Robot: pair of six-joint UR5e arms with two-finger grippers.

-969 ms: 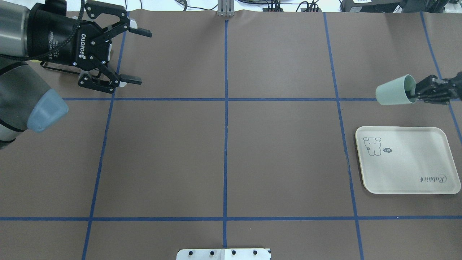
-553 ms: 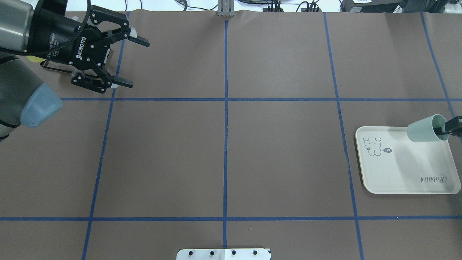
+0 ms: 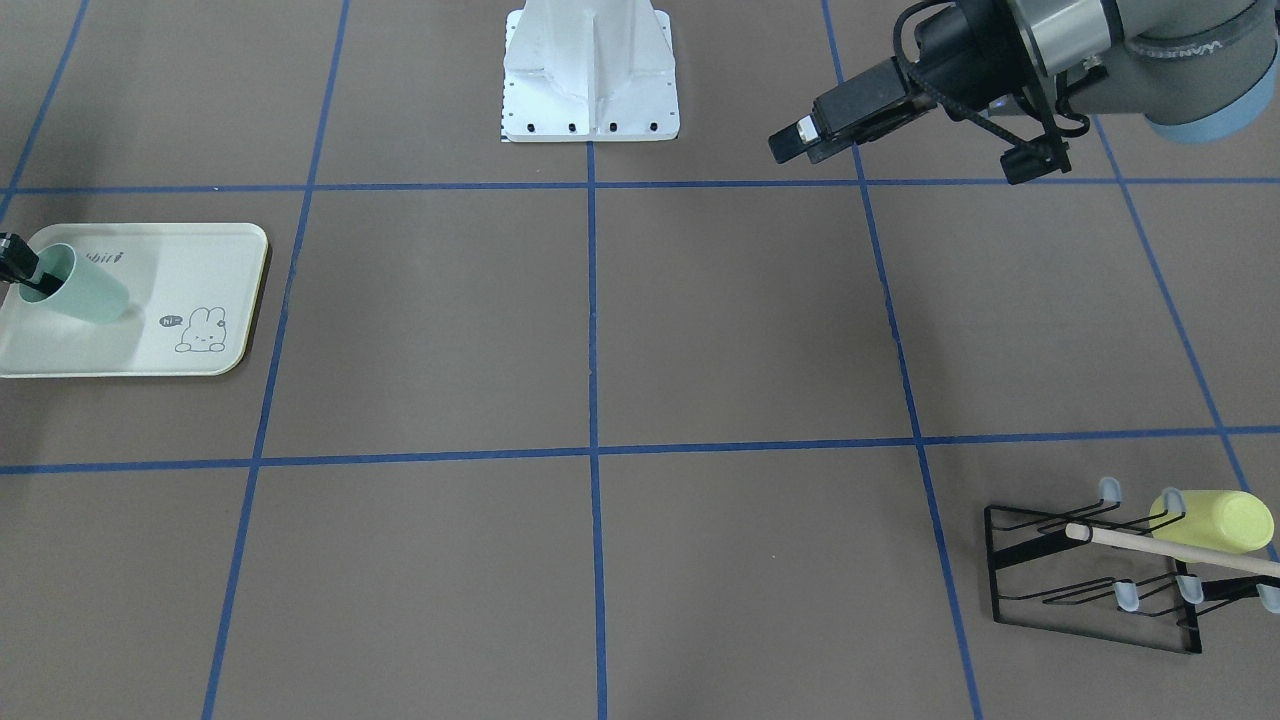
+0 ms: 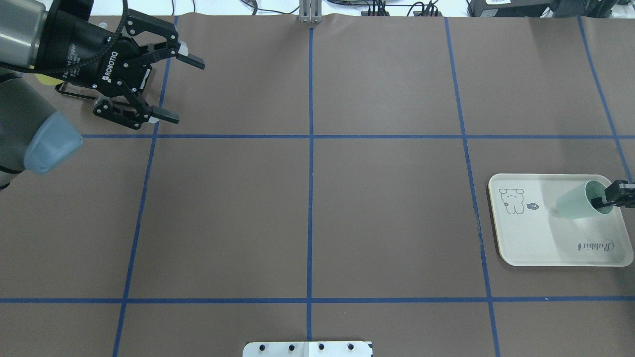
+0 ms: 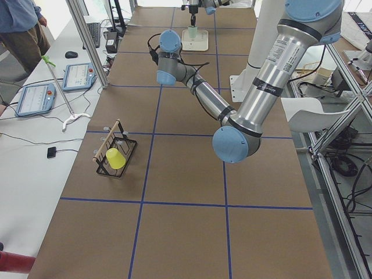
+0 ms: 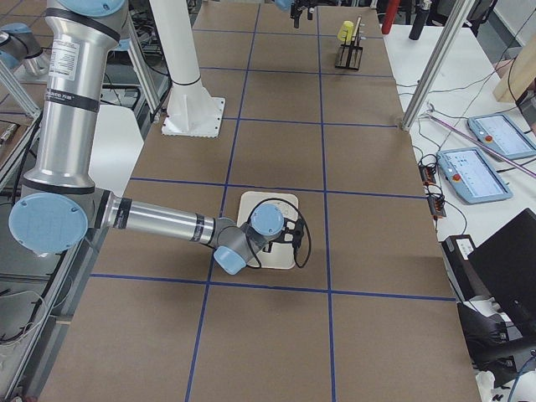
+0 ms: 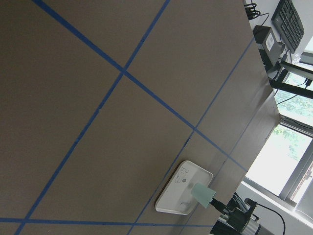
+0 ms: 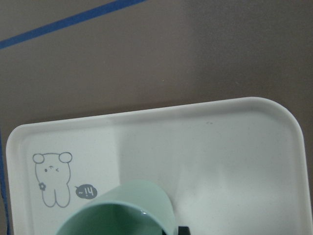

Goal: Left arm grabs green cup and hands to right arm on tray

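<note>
Bright, even light from above lies flat on the matte tabletop (image 4: 387, 218). On the tray (image 4: 526, 238) a soft grey shadow spreads beside the green cup (image 4: 570, 204). Beyond the tray, the left wrist view's window (image 7: 286, 161) blows out white — the right wrist view is slightly soft.

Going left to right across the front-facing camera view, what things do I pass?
green cup → white robot base → left claw → black wire rack
</note>
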